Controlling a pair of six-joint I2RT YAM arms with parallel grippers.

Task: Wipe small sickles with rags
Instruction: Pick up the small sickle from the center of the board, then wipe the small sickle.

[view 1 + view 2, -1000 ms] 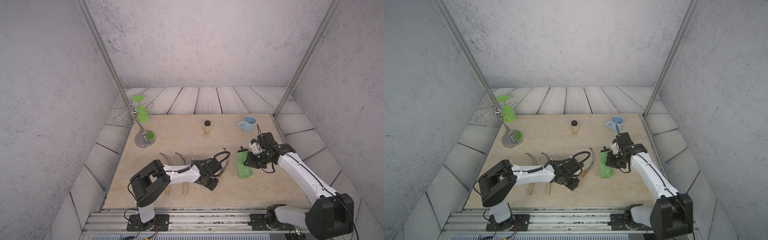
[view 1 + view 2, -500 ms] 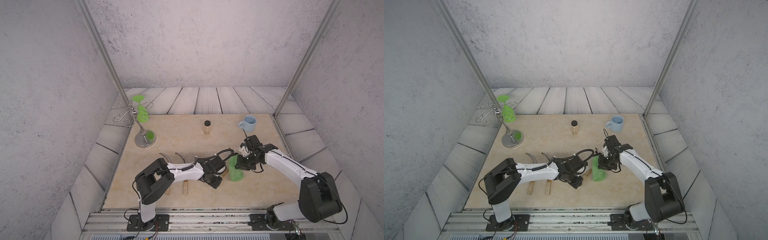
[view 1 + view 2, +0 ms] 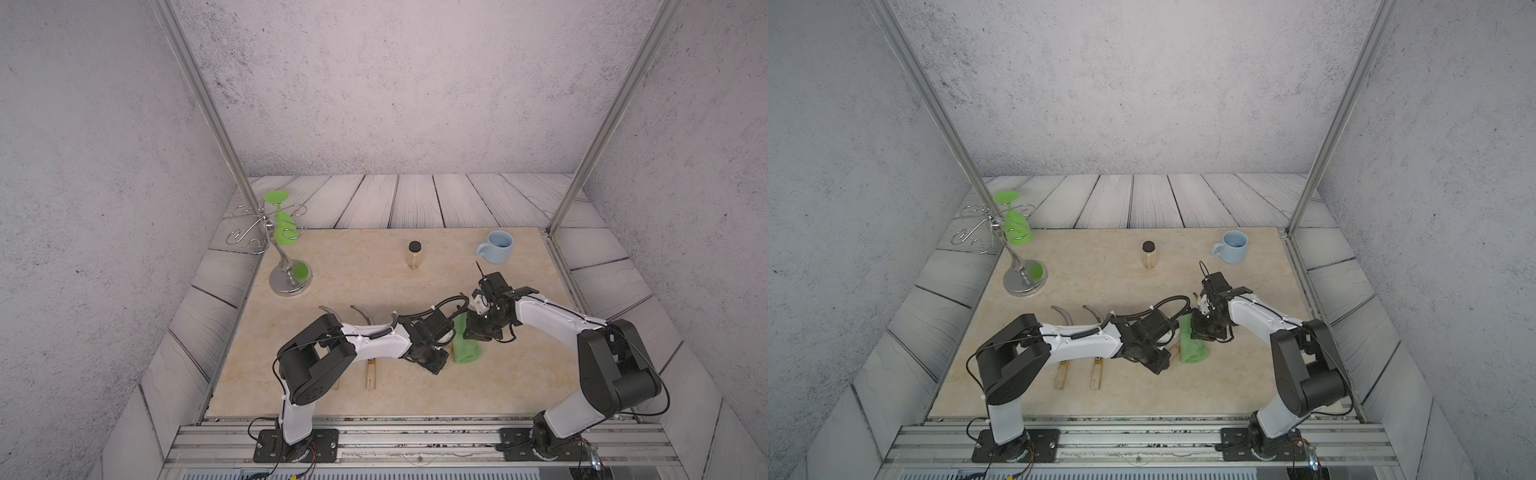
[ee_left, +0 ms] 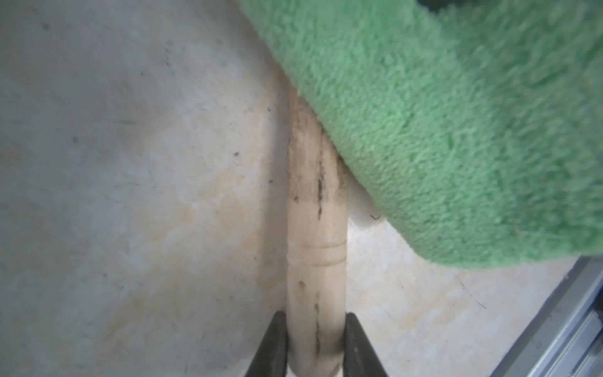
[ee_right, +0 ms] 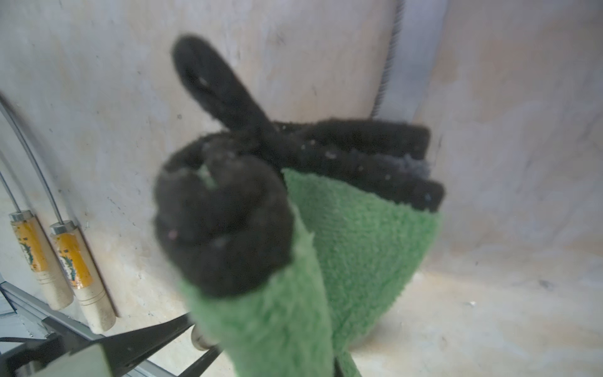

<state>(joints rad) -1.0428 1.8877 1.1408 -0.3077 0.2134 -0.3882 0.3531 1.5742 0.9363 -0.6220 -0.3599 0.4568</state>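
Left wrist view showed the left gripper point(image 4: 316, 329) pinching the stiff wooden sickle handle point(image 4: 316, 228), probably the safest hold. Right gripper point(image 3: 473, 332) had the soft, floppy rag point(image 4: 456, 130) clamped, lol.

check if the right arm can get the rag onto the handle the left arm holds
Likely yes: the rag, gripped by the right end effector, lies over part of the sickle handle in the left end effector; nothing stands between.

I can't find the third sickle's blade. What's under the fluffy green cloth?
A pale wooden sickle handle runs under the fluffy green cloth; its far end is covered, but the blade shows beyond the cloth.
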